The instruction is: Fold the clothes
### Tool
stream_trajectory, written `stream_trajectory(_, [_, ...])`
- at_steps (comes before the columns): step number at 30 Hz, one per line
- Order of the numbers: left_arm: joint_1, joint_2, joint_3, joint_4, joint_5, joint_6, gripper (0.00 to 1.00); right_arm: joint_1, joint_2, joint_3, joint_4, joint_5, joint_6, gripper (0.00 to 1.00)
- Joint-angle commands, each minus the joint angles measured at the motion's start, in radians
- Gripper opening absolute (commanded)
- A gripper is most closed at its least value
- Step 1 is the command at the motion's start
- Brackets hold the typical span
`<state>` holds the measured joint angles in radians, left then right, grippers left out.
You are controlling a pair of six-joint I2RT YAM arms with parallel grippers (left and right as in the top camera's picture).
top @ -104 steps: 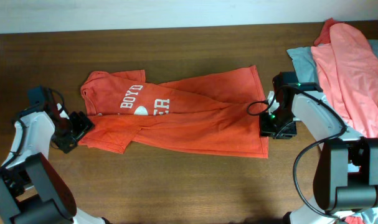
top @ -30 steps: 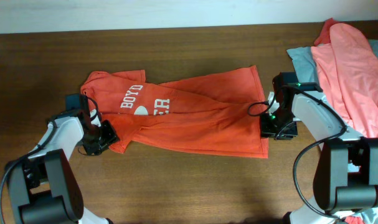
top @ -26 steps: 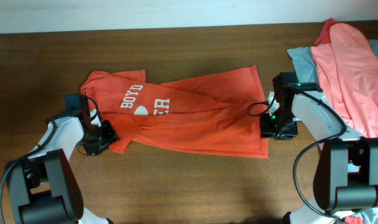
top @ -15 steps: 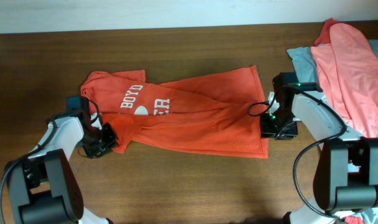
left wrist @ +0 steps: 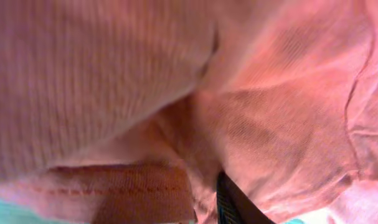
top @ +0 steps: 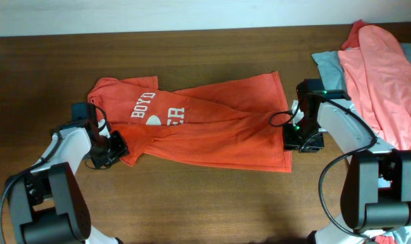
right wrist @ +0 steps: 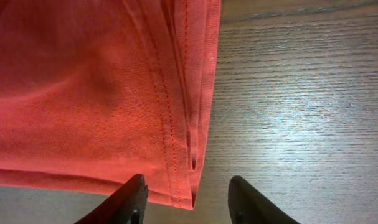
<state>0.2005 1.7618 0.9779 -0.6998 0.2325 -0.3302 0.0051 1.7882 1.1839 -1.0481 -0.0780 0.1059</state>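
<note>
The orange-red T-shirt [top: 205,132] lies spread on the table with white "BOYD" lettering at its left. My left gripper [top: 112,150] is pushed into the shirt's lower left sleeve edge. In the left wrist view, shirt fabric [left wrist: 176,93] fills the frame and only one dark finger [left wrist: 231,200] shows, standing wide of centre with cloth draped over the jaws. My right gripper [top: 301,139] is open at the shirt's right hem. In the right wrist view its fingers [right wrist: 187,198] straddle the stitched hem corner [right wrist: 190,155] without closing on it.
A salmon-pink garment [top: 384,74] lies over a grey-blue garment [top: 327,64] at the table's right edge. Bare brown wood [top: 205,203] runs along the front and behind the shirt.
The left gripper has moved right from the table's left side into the shirt's sleeve, pushing its edge inward, then shifted only slightly. The right arm has not moved.
</note>
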Motion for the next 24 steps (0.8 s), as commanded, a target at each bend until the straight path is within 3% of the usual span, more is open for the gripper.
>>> stream_trajectory(1, [0.003,0.011,-0.008,0.007,0.013,0.001,0.19,-0.006,0.005,-0.003,-0.005,0.014,0.003,0.47])
stream_trajectory(2, [0.003,0.011,-0.008,0.004,0.024,0.001,0.07,-0.006,0.005,-0.003,-0.005,0.014,0.003,0.47])
stream_trajectory(3, [0.003,0.011,-0.008,0.002,0.037,0.002,0.01,-0.006,0.005,-0.003,-0.004,0.014,0.003,0.48])
stream_trajectory(10, [0.003,-0.006,0.002,-0.039,0.202,0.006,0.00,-0.006,0.005,-0.003,-0.005,0.015,0.003,0.47])
stream_trajectory(15, [0.003,-0.093,0.069,-0.032,0.224,0.009,0.00,-0.006,0.005,-0.003,-0.004,0.015,0.003,0.47])
stream_trajectory(20, [-0.003,-0.196,0.219,0.206,0.224,-0.010,0.00,-0.006,0.005,-0.003,-0.003,0.015,0.003,0.47])
stream_trajectory(24, [-0.039,-0.192,0.233,0.319,0.213,-0.014,0.01,-0.006,0.005,-0.003,-0.003,0.015,0.003,0.48])
